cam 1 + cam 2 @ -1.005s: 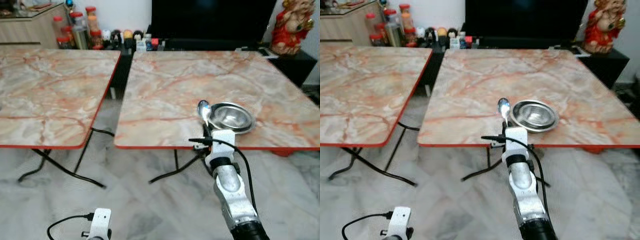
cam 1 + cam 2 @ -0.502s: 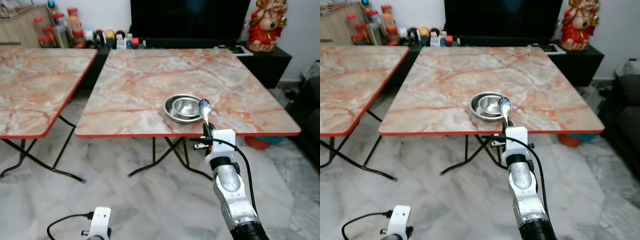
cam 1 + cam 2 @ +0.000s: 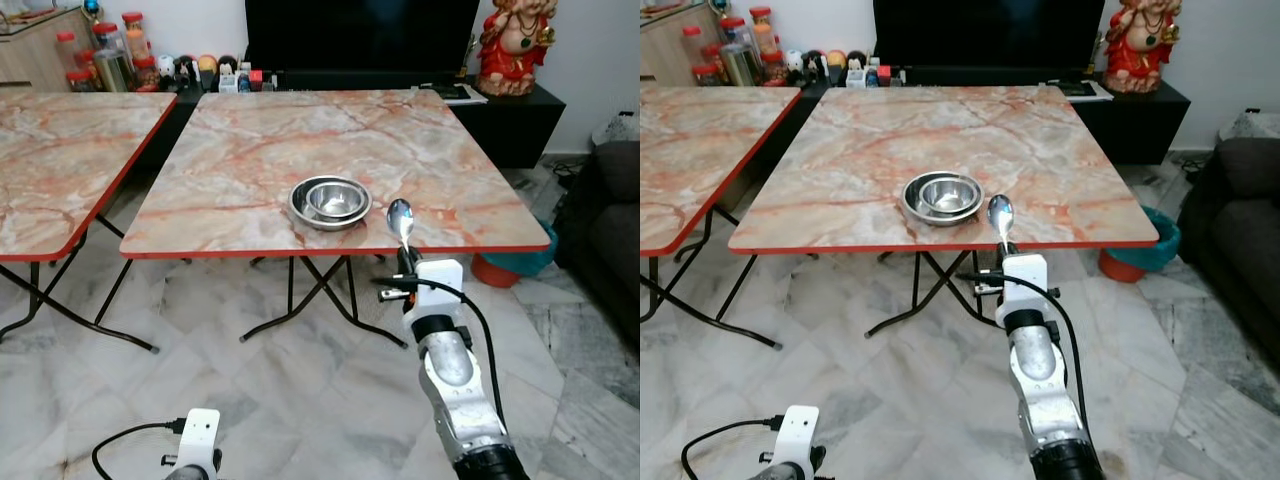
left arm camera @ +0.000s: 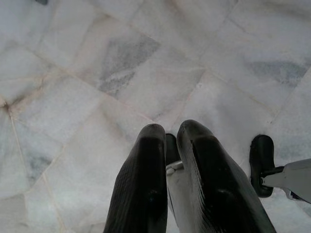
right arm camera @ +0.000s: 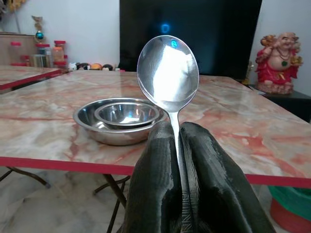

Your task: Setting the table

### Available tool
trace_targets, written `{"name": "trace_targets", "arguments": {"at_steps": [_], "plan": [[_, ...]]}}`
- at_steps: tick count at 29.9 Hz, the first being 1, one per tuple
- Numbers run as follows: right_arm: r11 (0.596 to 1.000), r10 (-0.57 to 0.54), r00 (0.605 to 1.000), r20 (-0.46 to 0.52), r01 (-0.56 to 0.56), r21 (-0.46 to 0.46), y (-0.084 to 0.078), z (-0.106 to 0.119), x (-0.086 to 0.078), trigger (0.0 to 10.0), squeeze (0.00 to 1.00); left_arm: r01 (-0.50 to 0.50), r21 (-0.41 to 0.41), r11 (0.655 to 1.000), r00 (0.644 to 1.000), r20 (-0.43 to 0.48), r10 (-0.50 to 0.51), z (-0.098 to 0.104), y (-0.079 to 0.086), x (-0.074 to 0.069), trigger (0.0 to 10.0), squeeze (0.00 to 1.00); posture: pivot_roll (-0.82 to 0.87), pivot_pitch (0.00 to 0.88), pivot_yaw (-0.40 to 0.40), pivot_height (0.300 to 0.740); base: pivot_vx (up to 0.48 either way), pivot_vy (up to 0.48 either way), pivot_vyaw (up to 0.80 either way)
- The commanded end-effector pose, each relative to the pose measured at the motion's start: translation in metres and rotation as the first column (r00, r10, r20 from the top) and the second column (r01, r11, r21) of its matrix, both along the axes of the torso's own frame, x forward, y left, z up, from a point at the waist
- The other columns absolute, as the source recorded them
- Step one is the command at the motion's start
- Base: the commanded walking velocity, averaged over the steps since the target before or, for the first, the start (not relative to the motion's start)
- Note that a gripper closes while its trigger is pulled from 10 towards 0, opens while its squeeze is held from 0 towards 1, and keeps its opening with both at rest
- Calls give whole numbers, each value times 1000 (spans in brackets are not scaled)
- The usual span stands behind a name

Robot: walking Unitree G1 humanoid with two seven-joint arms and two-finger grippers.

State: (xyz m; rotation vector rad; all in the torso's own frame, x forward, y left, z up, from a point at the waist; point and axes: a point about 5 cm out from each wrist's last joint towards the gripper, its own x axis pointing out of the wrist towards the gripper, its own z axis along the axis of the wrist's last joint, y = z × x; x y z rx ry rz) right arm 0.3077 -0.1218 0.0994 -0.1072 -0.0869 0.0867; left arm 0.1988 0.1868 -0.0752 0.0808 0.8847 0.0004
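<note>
The left claw (image 4: 172, 160) is hanging idle over the marble floor (image 4: 73, 73), fingers pressed together. The right claw (image 3: 404, 268) is holding a spoon (image 3: 401, 220) upright, short of the desk (image 3: 250, 150) edge. The desk now sits centred, so the robot is probably lining up to lay the spoon beside the nested steel bowls (image 3: 330, 201).
</note>
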Motion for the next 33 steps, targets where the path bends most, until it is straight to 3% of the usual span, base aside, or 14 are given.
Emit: {"name": "trace_targets", "arguments": {"at_steps": [1,33], "plan": [[1000,5,1000,14,-5,10,1,6,3,10000,0,-10,10,1000,1000,8,10,1,4,1,10000,0,1,0,-16,736,360,0,0],[1000,17,1000,14,-17,20,2,8,4,10000,0,-12,3,1000,1000,0,12,-1,1,-2,10000,0,-2,0,-23,736,360,0,0]]}}
